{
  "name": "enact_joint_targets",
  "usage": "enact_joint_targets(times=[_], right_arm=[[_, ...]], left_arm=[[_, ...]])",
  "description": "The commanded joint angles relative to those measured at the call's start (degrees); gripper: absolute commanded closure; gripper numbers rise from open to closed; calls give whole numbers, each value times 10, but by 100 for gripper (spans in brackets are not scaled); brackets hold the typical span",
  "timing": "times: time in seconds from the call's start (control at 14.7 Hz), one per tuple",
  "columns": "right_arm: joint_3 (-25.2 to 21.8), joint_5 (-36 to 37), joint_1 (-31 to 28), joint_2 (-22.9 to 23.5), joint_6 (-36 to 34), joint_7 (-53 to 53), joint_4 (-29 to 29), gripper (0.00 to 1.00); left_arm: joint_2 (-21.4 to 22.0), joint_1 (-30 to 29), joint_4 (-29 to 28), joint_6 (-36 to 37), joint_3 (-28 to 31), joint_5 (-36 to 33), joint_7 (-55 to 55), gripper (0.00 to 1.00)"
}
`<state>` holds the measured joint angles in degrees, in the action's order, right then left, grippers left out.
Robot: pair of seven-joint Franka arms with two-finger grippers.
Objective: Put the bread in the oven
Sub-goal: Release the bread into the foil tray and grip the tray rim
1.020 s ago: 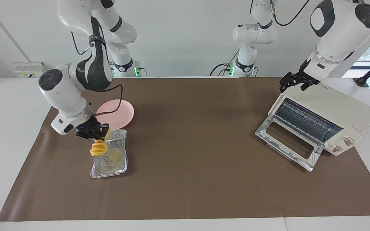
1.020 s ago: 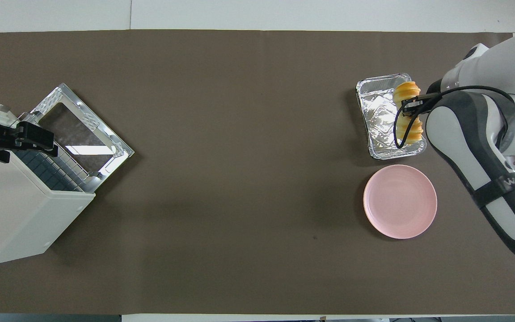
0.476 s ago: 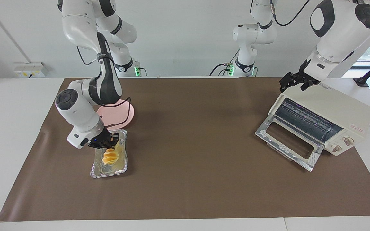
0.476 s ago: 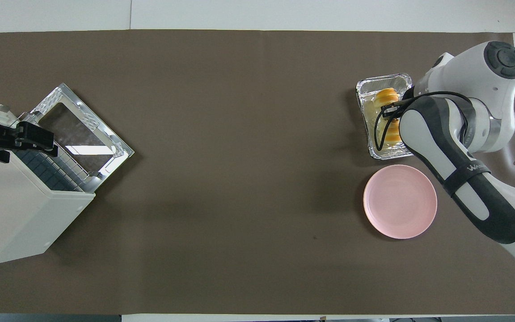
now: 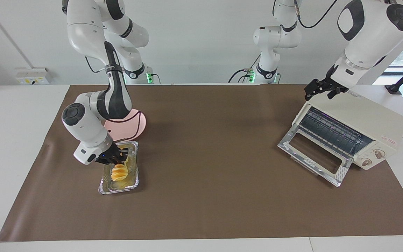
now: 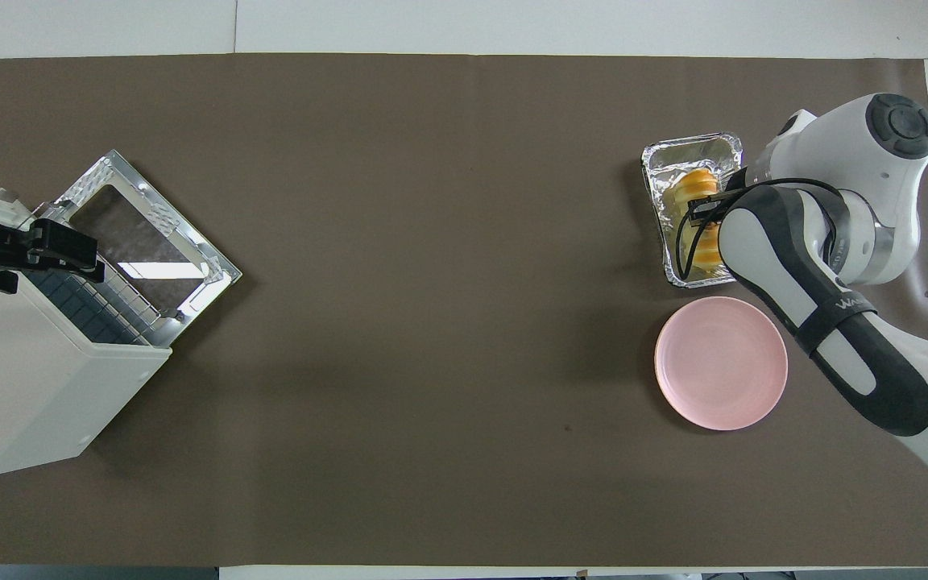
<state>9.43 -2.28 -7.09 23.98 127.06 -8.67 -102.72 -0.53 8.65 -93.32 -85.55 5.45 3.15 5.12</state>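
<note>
At right arm's end, bread (image 5: 119, 172) has been lowered into tray (image 5: 134, 182); right gripper (image 5: 117, 158) grip is being loosened (release unconfirmed). Oven (image 5: 357, 131) is open; left gripper (image 5: 322, 89) waits open above it.

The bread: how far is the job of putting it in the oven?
Done: the oven door is down and its rack shows. In hand: the bread lies in the foil tray, with the right gripper low over it. The left gripper waits over the oven's top. Left: carrying the bread across the table and onto the rack.
</note>
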Motion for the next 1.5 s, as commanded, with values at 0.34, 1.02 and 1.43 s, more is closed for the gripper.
enact_joint_targets(times=[0.34, 1.02, 1.43], right_arm=[[4, 24, -25, 5, -28, -37, 64, 0], [6, 44, -59, 18, 53, -64, 10, 3], [6, 31, -64, 22, 54, -64, 1, 72]], left_arm=[[16, 1, -17, -8, 1, 6, 6, 0], [16, 1, -17, -8, 1, 6, 6, 0], [17, 1, -17, -8, 1, 6, 6, 0]])
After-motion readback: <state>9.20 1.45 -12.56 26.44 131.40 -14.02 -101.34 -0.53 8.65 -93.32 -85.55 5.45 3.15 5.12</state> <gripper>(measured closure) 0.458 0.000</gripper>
